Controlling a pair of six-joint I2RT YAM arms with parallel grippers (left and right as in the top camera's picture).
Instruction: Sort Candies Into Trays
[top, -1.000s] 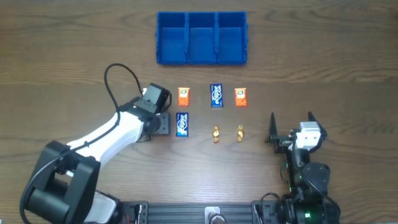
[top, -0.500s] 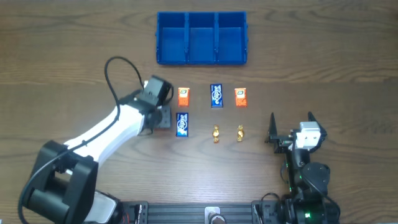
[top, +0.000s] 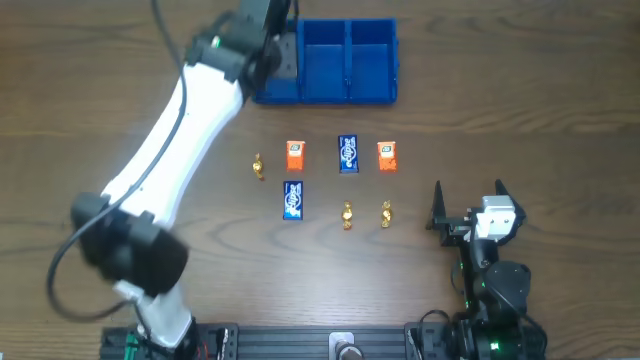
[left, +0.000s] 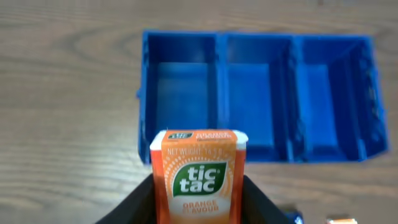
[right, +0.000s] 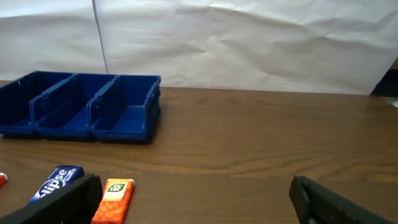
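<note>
Status: the sort has barely started. Left claw (left: 199, 190) is clamped on one orange mint box (left: 199, 168). It holds the box upright in the air over the blue tray (left: 261, 154), lined up with the end compartment on the left arm's side. All three compartments look bare in the left wrist view, so my read is that nothing is binned yet.

Left on the surface (top: 560, 120), between the tray and the arm bases:
- two orange boxes (top: 295, 154) (top: 387, 155)
- two blue packs (top: 347, 153) (top: 293, 199)
- three gold candies (top: 258, 165) (top: 347, 214) (top: 386, 212)

That's seven pieces to go. Right claw (top: 468, 200) sits near its base, fingers spread wide, holding nothing.

Materials:
- Tray: rigid moulded plastic, one body, three deep rectangular bins split by thin dividers, ribs on one end wall.
- Orange mint box: small, hard, smooth rectangular shell with a glossy label and a white band on top. Should take a firm pinch.
- Blue packs: flat, rectangular, shiny wrap.
- Gold candies: small, rounded, look foil-wrapped. Probably the fiddly ones to grab.
- Surface: dark wood grain, matte.
</note>
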